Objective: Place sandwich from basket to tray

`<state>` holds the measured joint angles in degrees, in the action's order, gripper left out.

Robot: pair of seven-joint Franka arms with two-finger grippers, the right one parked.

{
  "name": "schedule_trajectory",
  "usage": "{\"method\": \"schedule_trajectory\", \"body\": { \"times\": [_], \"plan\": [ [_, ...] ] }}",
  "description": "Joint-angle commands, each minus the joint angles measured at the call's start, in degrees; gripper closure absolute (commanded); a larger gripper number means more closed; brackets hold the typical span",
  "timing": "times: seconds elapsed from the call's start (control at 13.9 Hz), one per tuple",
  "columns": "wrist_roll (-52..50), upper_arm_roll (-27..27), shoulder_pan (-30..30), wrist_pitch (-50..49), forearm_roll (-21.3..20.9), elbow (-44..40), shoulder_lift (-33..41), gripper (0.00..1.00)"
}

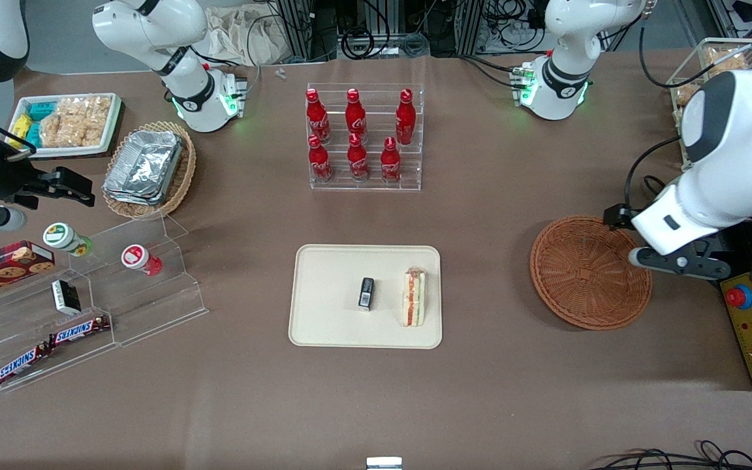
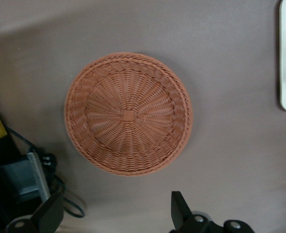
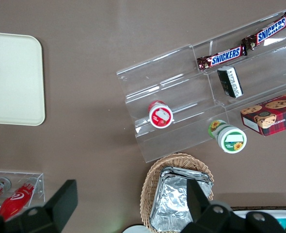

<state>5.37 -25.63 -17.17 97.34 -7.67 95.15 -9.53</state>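
Left arm: glossy white rounded shell segments with dark grey joint bands; black cable loops from the wrist. End effector (image 2: 114, 218) — 2 black fingers (image 2: 48, 216), spread wide, above the bench. Base ring — green indicator lights.

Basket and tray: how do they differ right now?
The basket is round, reddish-brown woven wicker; the tray is a flat cream rectangle with rounded corners. The basket is empty; the tray holds the sandwich and a small dark packet. The open gripper hangs above the basket, not the tray. Both rest on the brown table.
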Motion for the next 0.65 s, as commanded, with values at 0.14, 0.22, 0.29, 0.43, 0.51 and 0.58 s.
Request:
{"method": "schedule_trajectory", "body": {
  "times": [0.14,0.22,0.29,0.43,0.51,0.58],
  "plan": [
    [1.6,-0.4,-0.7,-2.0,0.9,-6.5,-2.5,0.0],
    [1.2,-0.4,-0.6,-2.8,0.8,-7.0,-2.9,0.0],
    [1.3,-0.4,-0.7,-3.2,0.7,-6.9,-2.9,0.0],
    [1.2,3.1,1.5,-4.2,1.7,-7.7,-3.0,0.0],
    [1.0,6.6,4.3,-4.2,3.3,-8.0,-2.9,0.0],
    [1.0,9.4,5.8,-4.3,5.2,-8.0,-2.7,0.0]
  ]
}}
